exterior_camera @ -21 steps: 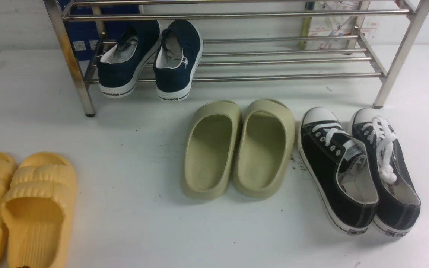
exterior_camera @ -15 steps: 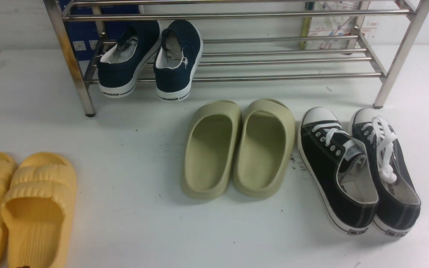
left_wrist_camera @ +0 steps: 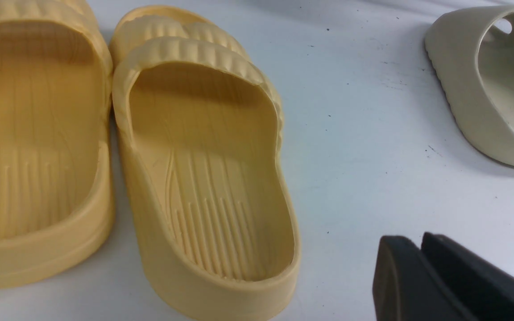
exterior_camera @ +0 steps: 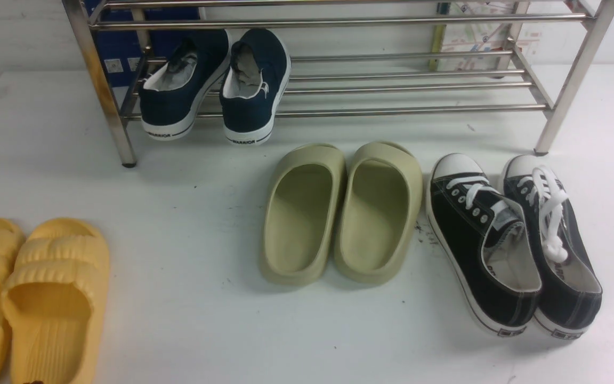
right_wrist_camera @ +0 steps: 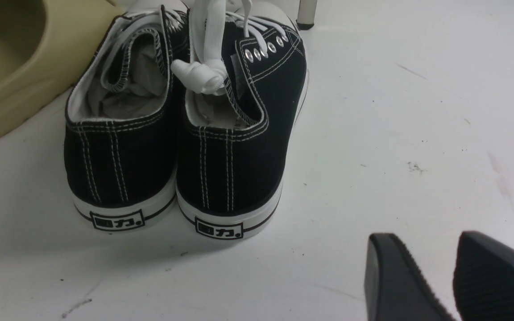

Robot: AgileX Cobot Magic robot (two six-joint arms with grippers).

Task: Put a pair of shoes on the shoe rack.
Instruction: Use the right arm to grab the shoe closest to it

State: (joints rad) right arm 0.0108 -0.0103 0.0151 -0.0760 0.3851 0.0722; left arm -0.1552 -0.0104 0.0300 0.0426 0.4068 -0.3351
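Note:
The pair of shoes, two black canvas sneakers (exterior_camera: 515,245) with white laces and toe caps, stands side by side on the white table at the front right, toes toward the shoe rack (exterior_camera: 339,109) of steel tubes at the back. In the right wrist view their heels (right_wrist_camera: 172,165) face me. My right gripper (right_wrist_camera: 422,240) hovers behind and to the side of them, open and empty. My left gripper (left_wrist_camera: 417,243) is shut with nothing in it, over bare table beside the yellow slides. Neither gripper shows in the front view.
Navy slip-ons (exterior_camera: 216,85) marked WARRIOR rest on the rack's lower shelf at the left. Olive-green slides (exterior_camera: 339,213) lie in the middle, close to the sneakers' left. Yellow slides (exterior_camera: 30,298) sit at the front left. A rack leg (exterior_camera: 557,117) stands just beyond the sneakers.

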